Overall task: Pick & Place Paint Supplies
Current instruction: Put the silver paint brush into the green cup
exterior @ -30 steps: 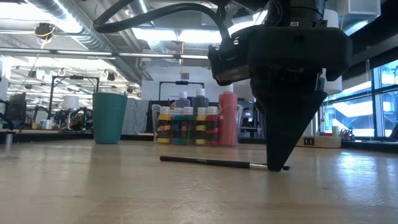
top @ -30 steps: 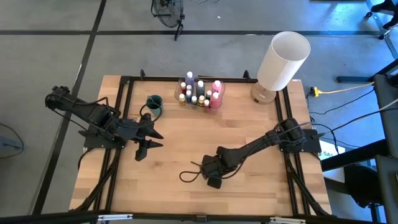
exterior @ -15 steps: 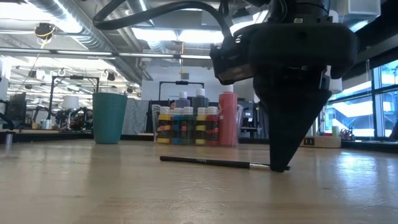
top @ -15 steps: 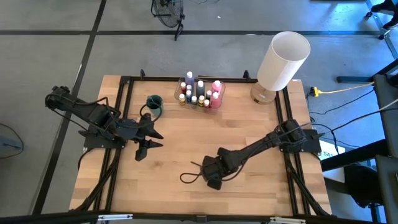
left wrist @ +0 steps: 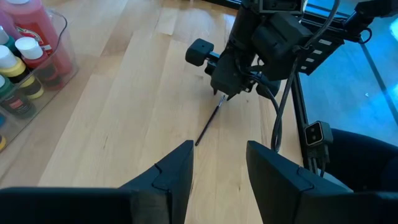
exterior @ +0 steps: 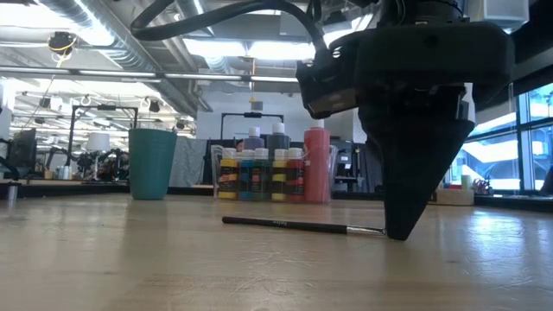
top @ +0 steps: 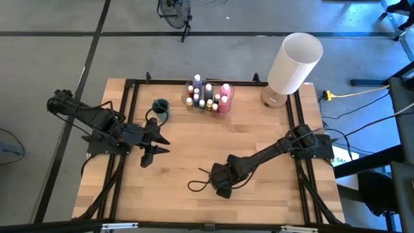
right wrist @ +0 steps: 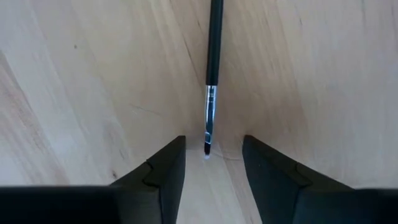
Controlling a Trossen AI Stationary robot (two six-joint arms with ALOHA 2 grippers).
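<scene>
**right gripper down over the brush tip, grasp not yet made**

since a second ago: slid a touch further along the brush in the low view, from just over the bristle end to slightly past it, with the fingers drawn a little closer. nothing else shifted; brush, bottles and left arm all as before.

step in hand: picking the thin dark-handled paintbrush (right wrist: pixel 214 56), lying flat on the pale wooden table (top: pixel 259 136), near the front, well apart from the clear rectangular plastic container (top: pixel 208 95) holding the small paint bottles with pale caps (exterior: pixel 259 173) at the back. right gripper (right wrist: pixel 208 163) lowered to the table, fingers still apart and straddling the silver ferrule and bristle tip, not yet clamped on anything. left gripper (left wrist: pixel 219 167) hovering over the left side of the table, fingers apart, holding nothing, waiting.

next move, as a judgement: closing fully on the brush, then lifting and carrying toward the container or the dark teal cup (top: pixel 160 105) just left of it. grip sits very near the tip, so likely to tilt or slip; shifting toward the handle would be safer. tall white cylinder (top: pixel 294 61) at the back right, out of the way.
</scene>
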